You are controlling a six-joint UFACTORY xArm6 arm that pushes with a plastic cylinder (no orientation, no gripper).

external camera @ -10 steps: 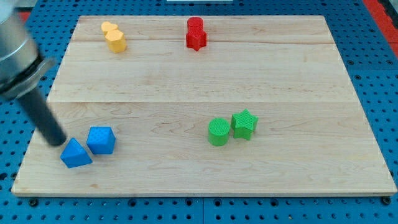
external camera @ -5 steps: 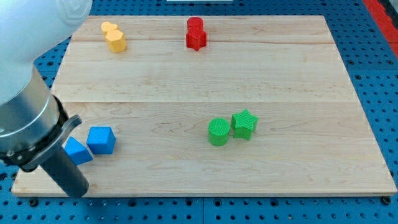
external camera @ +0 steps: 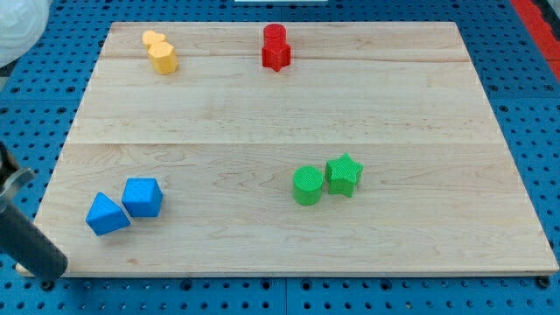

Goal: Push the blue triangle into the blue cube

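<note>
Blue triangle (external camera: 107, 214) close to blue cube (external camera: 143, 197) | my tip (external camera: 50, 278) bottom-left, arm cropped | no pincer

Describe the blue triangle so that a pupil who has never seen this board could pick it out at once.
Start at the wooden board and go to its corner at the view's bottom left, where two blue blocks sit close together. The blue triangle is the one nearer that corner. Unlike the blue cube beside it, it has a pointed, wedge-like shape.
</note>
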